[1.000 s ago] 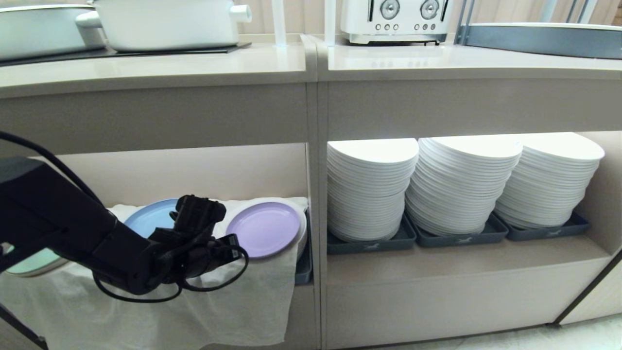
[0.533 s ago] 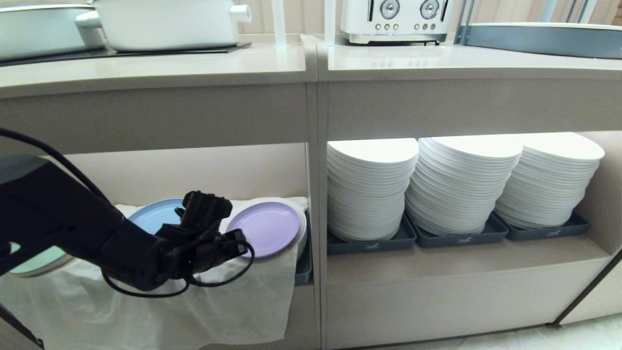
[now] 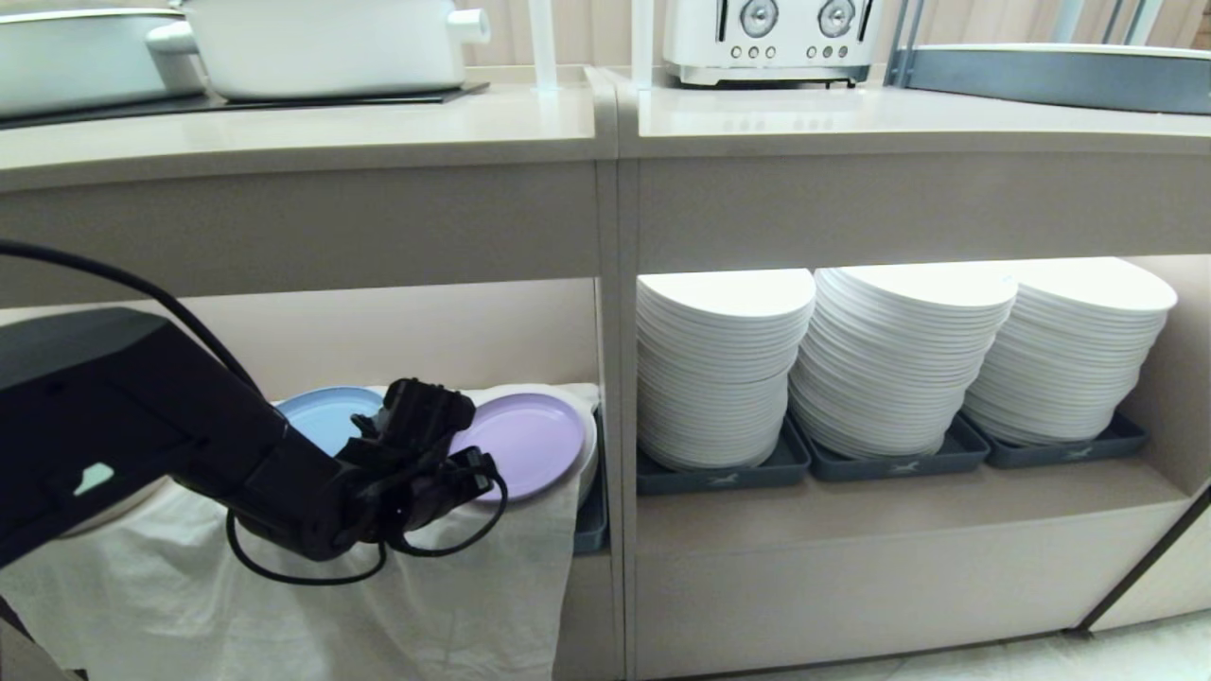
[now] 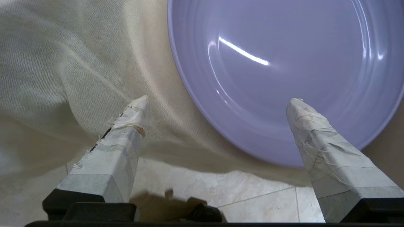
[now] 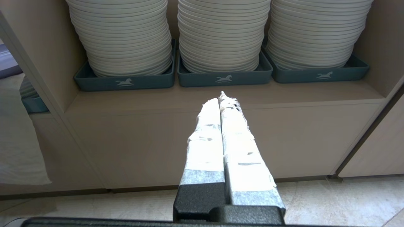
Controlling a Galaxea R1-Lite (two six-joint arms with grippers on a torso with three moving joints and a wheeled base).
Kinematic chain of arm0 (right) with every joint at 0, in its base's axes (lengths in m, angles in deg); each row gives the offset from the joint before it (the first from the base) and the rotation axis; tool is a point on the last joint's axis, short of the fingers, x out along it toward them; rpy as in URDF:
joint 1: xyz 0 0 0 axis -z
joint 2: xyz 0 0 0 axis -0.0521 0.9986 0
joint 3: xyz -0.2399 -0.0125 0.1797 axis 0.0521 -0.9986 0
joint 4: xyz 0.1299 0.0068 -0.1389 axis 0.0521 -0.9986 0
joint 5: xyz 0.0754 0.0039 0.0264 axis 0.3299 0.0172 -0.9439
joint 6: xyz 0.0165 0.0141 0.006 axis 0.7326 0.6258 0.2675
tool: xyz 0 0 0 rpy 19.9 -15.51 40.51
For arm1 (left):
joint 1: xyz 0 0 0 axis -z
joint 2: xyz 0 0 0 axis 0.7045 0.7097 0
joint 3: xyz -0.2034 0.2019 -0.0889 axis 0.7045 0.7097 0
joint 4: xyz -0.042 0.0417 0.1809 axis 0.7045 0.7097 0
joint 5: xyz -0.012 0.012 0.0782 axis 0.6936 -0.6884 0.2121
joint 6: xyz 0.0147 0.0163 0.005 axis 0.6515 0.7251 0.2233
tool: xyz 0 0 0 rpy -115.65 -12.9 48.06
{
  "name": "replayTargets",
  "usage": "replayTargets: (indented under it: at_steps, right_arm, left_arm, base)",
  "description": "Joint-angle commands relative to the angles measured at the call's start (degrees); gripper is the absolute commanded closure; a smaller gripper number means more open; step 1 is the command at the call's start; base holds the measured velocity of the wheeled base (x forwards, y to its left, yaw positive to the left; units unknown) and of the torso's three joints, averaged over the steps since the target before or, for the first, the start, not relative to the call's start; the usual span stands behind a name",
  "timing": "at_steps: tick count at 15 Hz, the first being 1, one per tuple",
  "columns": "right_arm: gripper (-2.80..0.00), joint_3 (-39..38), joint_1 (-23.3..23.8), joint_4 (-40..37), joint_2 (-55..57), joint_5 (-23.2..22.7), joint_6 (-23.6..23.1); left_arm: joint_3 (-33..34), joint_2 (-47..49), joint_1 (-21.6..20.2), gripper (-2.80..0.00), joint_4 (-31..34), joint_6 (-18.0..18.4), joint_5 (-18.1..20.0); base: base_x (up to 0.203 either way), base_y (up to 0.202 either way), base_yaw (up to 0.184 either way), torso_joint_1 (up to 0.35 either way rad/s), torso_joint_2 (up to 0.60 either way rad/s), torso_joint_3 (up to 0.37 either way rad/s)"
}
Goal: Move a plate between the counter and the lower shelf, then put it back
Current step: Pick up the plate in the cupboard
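While purple plate [image 3: 528, 445] lies flat on white cloth [image 3: 284, 586] in lower shelf [image 3: 378, 331], at its right end, you have left gripper [image 3: 478, 470] at plate's near-left rim, fingers [image 4: 318, 138] spread wide, holding nothing; one tip over plate, other over cloth. Light blue plate [image 3: 322, 421] left of it. Right gripper [image 5: 221, 101] pressed closed, empty, facing white plate stacks [image 5: 221, 34].
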State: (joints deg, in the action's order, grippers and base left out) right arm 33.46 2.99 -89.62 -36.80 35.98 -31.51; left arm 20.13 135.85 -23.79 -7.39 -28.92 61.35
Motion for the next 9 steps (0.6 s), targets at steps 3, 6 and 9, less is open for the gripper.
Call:
replayTargets:
  at_steps: [3,6,9]
  right_arm:
    - [0.00,0.00,0.00,-0.01,0.00,0.04,0.00]
    - [0.00,0.00,0.00,-0.01,0.00,0.04,0.00]
    - [0.00,0.00,0.00,-0.01,0.00,0.04,0.00]
  left_arm:
    - [-3.09,2.79,0.06,-2.80,-0.17,-1.75,-0.77]
    - [-4.67,4.47,0.17,-2.80,-0.17,-1.99,-0.73]
    - [-6.17,6.22,0.10,-2.80,-0.17,-2.08,-0.78]
  base:
    - [0.000,0.000,0.000,0.000,0.00,0.000]
    - [0.000,0.000,0.000,0.000,0.00,0.000]
    - [0.000,0.000,0.000,0.000,0.00,0.000]
